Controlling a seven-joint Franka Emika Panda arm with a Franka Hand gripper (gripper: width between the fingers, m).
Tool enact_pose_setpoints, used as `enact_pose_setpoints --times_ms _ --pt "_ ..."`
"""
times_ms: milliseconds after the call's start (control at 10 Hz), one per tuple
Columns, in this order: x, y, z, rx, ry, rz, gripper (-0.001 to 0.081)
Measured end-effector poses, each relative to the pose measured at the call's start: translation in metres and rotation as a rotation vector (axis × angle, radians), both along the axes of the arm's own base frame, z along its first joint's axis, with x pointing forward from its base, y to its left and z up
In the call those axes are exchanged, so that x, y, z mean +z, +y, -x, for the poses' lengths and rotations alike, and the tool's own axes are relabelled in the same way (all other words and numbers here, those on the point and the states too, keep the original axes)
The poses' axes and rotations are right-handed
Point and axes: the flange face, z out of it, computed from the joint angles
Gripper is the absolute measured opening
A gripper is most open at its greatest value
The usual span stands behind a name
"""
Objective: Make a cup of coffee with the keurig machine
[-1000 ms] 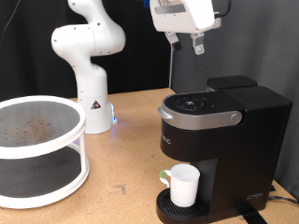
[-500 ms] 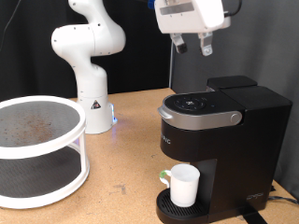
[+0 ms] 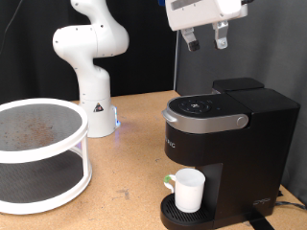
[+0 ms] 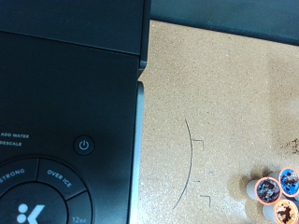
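The black keurig machine (image 3: 230,144) stands at the exterior view's right, its lid shut. The wrist view shows its top with the round button panel (image 4: 47,177). The white cup (image 3: 188,190) sits on the round drip base under the brew head, with a green bit beside its handle. My gripper (image 3: 207,40) hangs high above the machine at the exterior view's top, fingers apart and empty. It touches nothing.
A white round two-tier rack (image 3: 38,153) stands at the exterior view's left. The white robot arm base (image 3: 91,57) rises behind it. Several small pods (image 4: 276,194) lie on the cork table beside the machine in the wrist view.
My gripper has risen and shifted towards the exterior view's right, high above the machine. The cup and machine have not moved.
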Motion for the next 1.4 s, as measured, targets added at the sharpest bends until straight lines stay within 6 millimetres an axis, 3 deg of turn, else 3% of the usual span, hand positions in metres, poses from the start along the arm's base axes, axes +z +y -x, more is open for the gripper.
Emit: enact_pose_setpoints --times_ms 300,700,800,900,1000,1100,1200,1300,1400 --pt "-0.008 0.0 -0.005 0.03 0.039 0.051 0.0807" --pt "-0.043 -0.001 -0.013 0.04 0.061 0.068 0.0807" --pt "-0.052 -0.001 -0.014 0.047 0.057 0.063 0.0694" --pt "-0.059 -0.001 -0.012 0.053 0.059 0.061 0.0694" --pt "-0.065 -0.001 -0.011 0.06 0.064 0.061 0.0511" --pt "-0.071 -0.001 -0.008 0.068 0.074 0.065 0.0511" --pt "-0.077 -0.001 -0.006 0.074 0.084 0.067 0.0374" --pt "-0.083 -0.002 -0.004 0.077 0.095 0.069 0.0374" --pt "-0.088 -0.002 -0.002 0.077 0.102 0.071 0.0172"
